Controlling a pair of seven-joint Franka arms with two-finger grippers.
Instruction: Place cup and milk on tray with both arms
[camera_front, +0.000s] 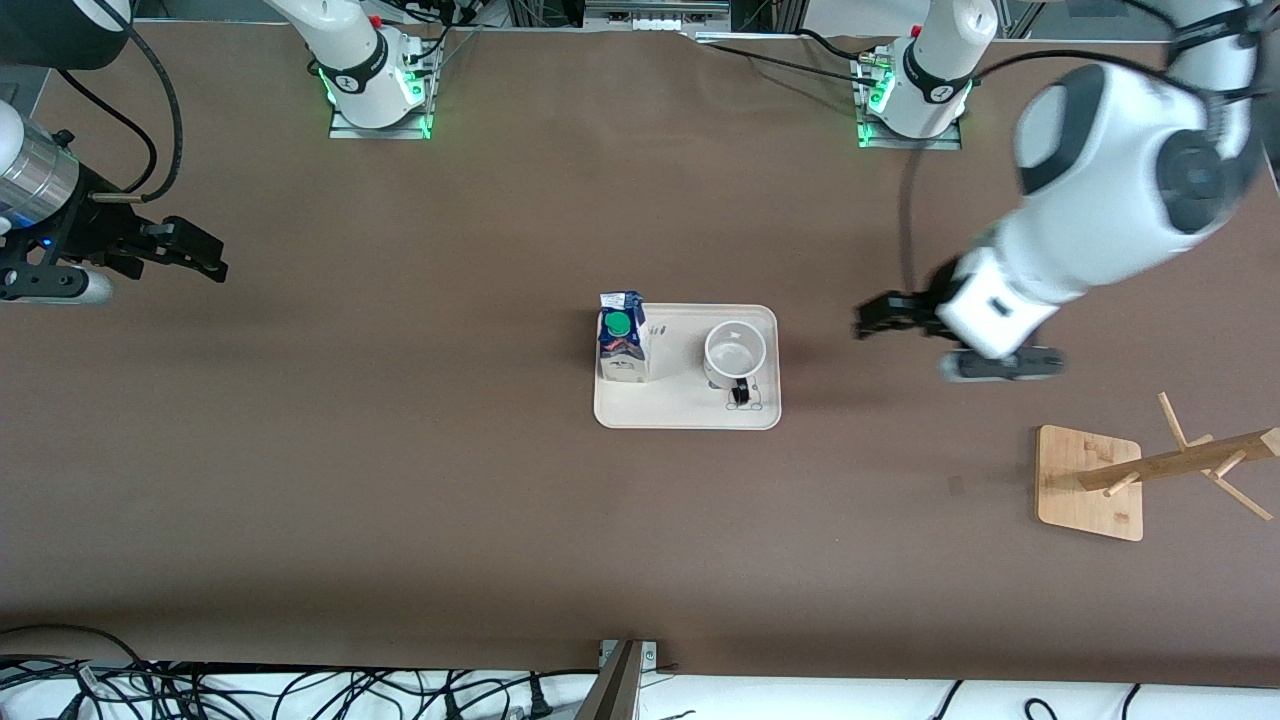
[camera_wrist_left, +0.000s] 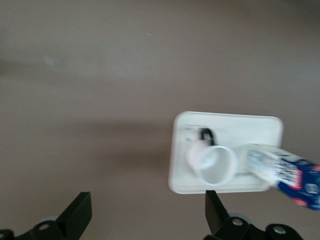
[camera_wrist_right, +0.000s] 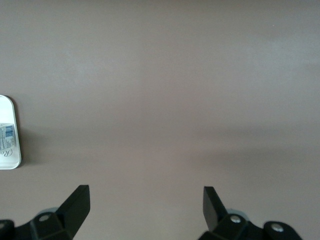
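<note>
Cup (camera_front: 735, 355) and milk (camera_front: 622, 338) stand upright on tray (camera_front: 686, 412), apart; left gripper (camera_front: 878, 318) and right gripper (camera_front: 192, 247) spread, empty, over bare table; ceramic looks rigid, breakable, carton light, squeezable.

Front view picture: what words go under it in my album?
Milk and cup stand on the tray; left gripper and right gripper hang open, empty.
</note>
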